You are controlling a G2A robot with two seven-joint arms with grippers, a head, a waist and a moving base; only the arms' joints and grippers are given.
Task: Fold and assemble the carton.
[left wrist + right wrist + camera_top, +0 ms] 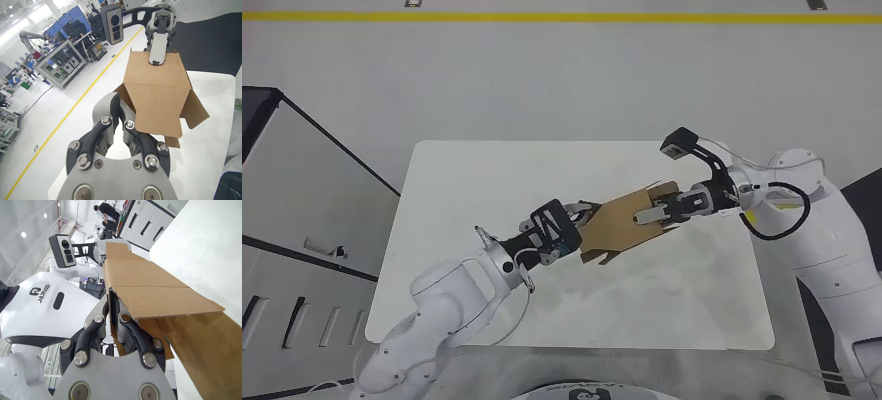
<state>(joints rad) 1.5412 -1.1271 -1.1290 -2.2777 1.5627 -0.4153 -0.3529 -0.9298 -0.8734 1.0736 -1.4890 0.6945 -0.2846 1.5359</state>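
Claw check, left claw (586, 216) first, left of centre in the top view: jaws narrow, nearly together, tips at a side flap (122, 93) on the carton's near end. I read this as a pinch on that flap, though the contact itself is partly hidden by the fingers.

Centre of frame: carton (627, 225), brown corrugated cardboard, lies slantwise between the two claws over the middle of the white table (492, 200). It appears lifted off the surface, carried by the claws alone.

Right of centre: right claw (642, 217) is clamped on the carton's other end. One white finger lies flat on the top panel. In the right wrist view a cardboard wall stands between the jaws, so this claw is firmly holding the carton.

Progress, my judgement:
- Done: the body is opened out into a squared sleeve, with the top panel and one side wall meeting at a clean crease.
- Not done: the end by the left claw is open. Its tuck flap (158, 117) hangs out in line with the top panel and a second side flap (196, 111) splays outward.
- Not done: the end by the right claw also shows a loose flap (170, 300) sticking out unfolded.
- Left to do: fold the side flaps in and tuck the closing flap at each end.
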